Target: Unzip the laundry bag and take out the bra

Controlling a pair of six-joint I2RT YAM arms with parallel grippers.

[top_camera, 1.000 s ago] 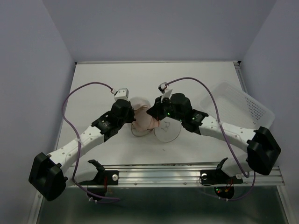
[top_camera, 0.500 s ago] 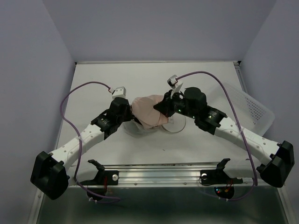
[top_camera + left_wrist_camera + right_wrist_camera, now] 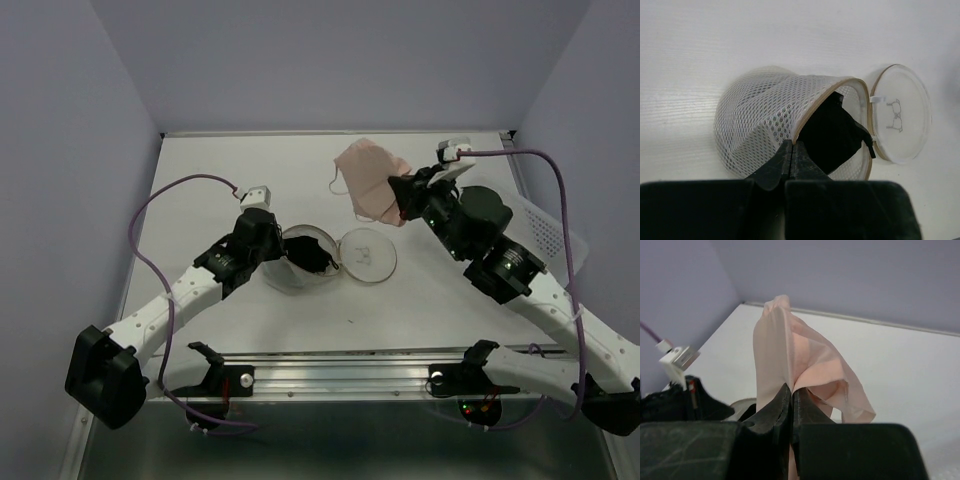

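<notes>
laundry bag (image 3: 755, 120): cream mesh, unzipped | bra (image 3: 368, 180): pale pink, aloft | left jaws pinching bag rim | right jaws gripping bra

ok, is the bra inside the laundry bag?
No, the right gripper holds the bra up in the air, apart from the open laundry bag.

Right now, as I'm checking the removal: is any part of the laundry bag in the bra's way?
Nothing visible is. The bra hangs from the shut right hand, apart from the laundry bag, whose rim the left hand pinches.
</notes>
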